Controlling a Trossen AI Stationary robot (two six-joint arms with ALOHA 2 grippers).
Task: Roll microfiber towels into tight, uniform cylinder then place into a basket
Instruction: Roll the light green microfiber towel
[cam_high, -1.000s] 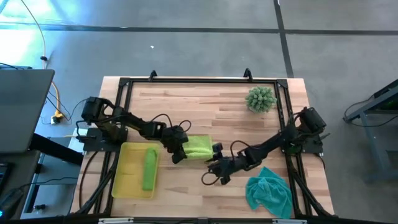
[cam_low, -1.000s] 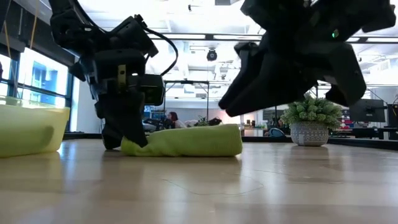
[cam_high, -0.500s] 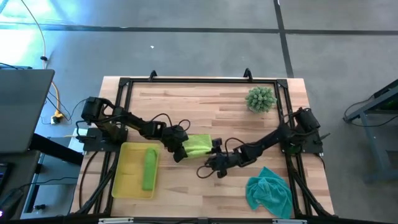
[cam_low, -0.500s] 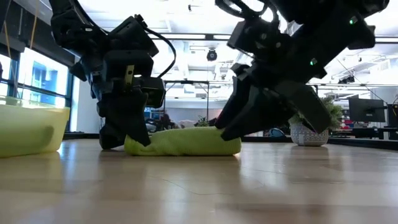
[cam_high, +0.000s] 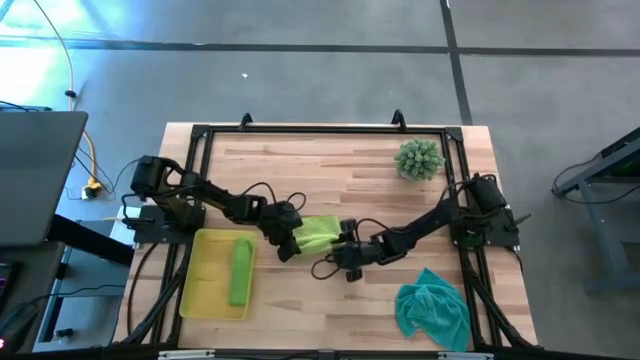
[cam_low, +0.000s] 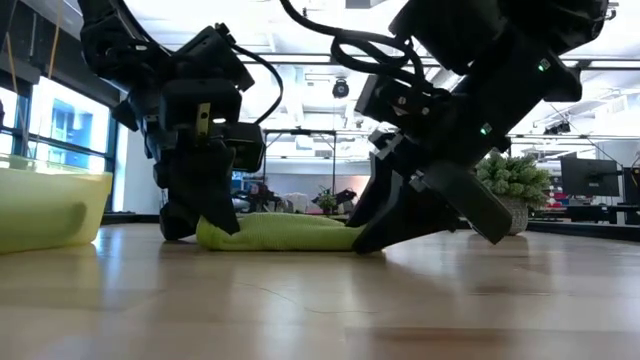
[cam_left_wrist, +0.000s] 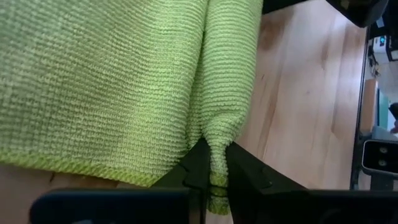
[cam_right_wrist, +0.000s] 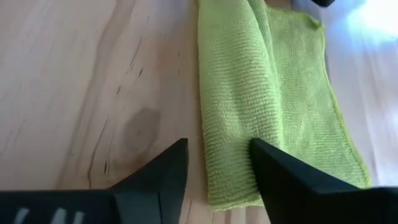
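Rolling the second lime towel (cam_high: 318, 233) at table centre — left gripper (cam_left_wrist: 211, 177) pinched on its rolled edge, right gripper (cam_right_wrist: 217, 165) spread over the opposite end. One roll (cam_high: 240, 270) already lies in the yellow basket (cam_high: 200, 290); next, I judge — right fingers close, then roll evenly.

I see the light wooden table (cam_high: 330, 170) carrying the yellow basket (cam_high: 200, 275) at its front left, a lime green towel (cam_high: 318, 233) flat near the middle, a crumpled teal towel (cam_high: 432, 308) front right, and a spiky green plant (cam_high: 419, 159) back right.
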